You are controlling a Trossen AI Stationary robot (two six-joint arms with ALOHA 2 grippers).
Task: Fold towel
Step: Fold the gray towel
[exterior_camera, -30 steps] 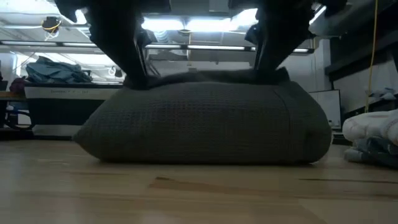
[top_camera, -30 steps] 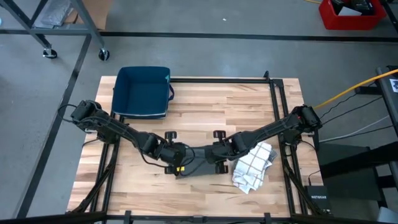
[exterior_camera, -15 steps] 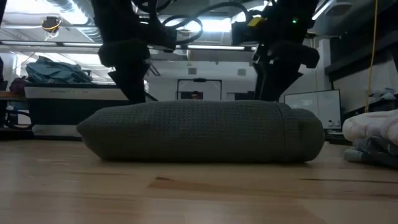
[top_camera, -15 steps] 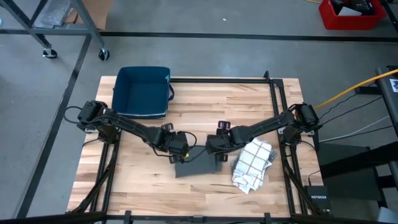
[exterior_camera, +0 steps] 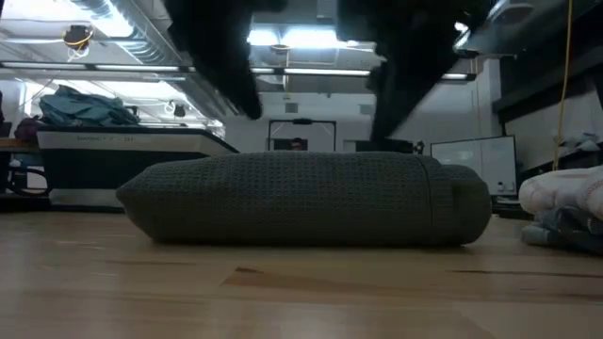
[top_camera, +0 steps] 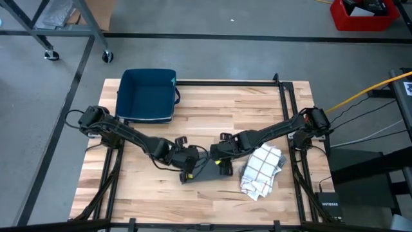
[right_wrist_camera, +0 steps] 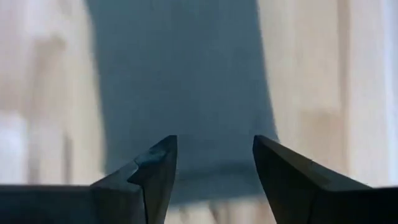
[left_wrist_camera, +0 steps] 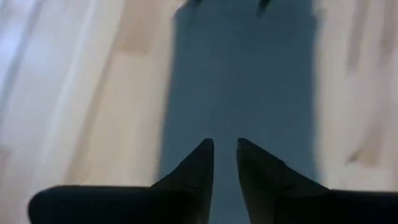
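Currently on the table (top_camera: 257, 103): one grey towel (top_camera: 207, 169), one checked cloth (top_camera: 261, 169), one blue bin (top_camera: 147, 95), two arms.

Grey towel: folded into a thick flat pad, lying low and centre in the high view, filling the middle of the low view (exterior_camera: 306, 200).

Checked cloth: white with dark lines, crumpled, just right of the grey towel, apart from it.

Blue bin: upper left of the table, well apart from both cloths.

Left gripper (top_camera: 187, 158): at the towel's left end; its wrist view shows the fingers (left_wrist_camera: 193, 171) nearly together with a thin gap, nothing between them, towel beneath.

Right gripper (top_camera: 217, 153): at the towel's upper right edge; fingers (right_wrist_camera: 155, 165) well apart, holding nothing, towel beneath.

Change from half a second ago: both grippers have drawn in closer to each other over the towel; the towel lies as it did. A second ago it bulged higher under the two arms.
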